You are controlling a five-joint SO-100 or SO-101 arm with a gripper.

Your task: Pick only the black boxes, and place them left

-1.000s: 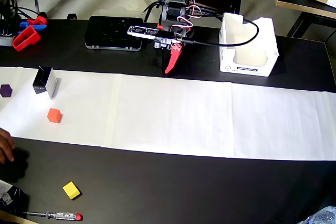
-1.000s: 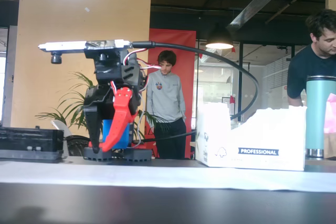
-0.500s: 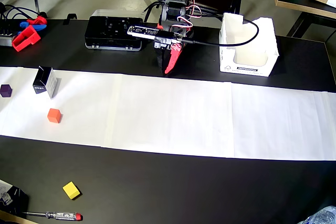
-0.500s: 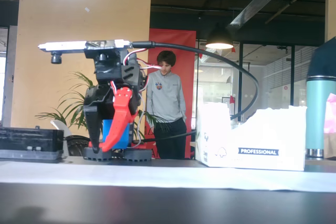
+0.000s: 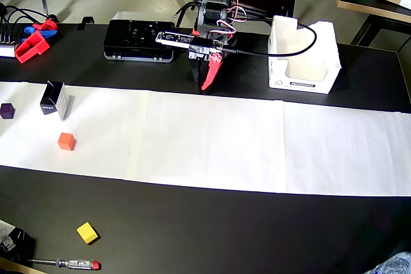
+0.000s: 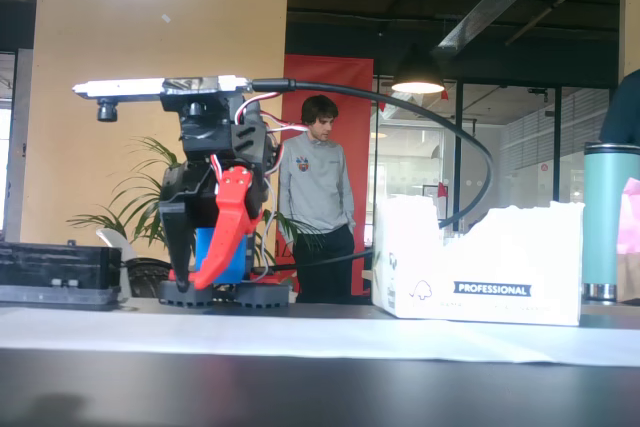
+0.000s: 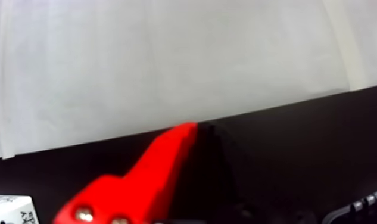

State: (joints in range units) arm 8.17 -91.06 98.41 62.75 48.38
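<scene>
One black box (image 5: 54, 99) with white sides stands upright on the white paper strip (image 5: 212, 139) at the far left of the overhead view. It does not show in the other views. My gripper (image 5: 205, 85) hangs folded down at the arm's base, at the paper's far edge and far to the right of the box. Its red finger (image 7: 167, 155) and black finger meet at the tips, and nothing is held. The gripper also shows in the fixed view (image 6: 193, 280) and in the wrist view (image 7: 201, 126), low over the black table.
A purple cube (image 5: 7, 110) and an orange cube (image 5: 66, 141) lie on the paper near the box. A yellow cube (image 5: 87, 232) and a screwdriver (image 5: 64, 263) lie near the front left. A flat black device (image 5: 138, 40) and a torn white carton (image 5: 302, 56) flank the arm's base.
</scene>
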